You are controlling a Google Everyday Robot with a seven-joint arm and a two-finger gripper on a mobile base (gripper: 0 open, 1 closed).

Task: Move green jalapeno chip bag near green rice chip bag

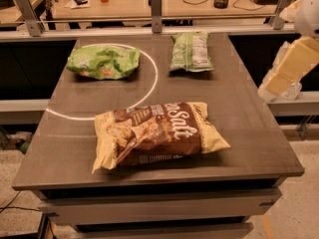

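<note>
Far right, jaws, well apart from green jalapeno chip bag (190, 51)

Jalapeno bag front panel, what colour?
White, on a pale-green bag, camera view. Gripper in view; arm at right edge.

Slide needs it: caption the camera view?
Green jalapeno chip bag and green rice chip bag apart on table; arm at right edge, gripper in view.

Hand (283, 77) at far right, beside table (244, 113)
</note>
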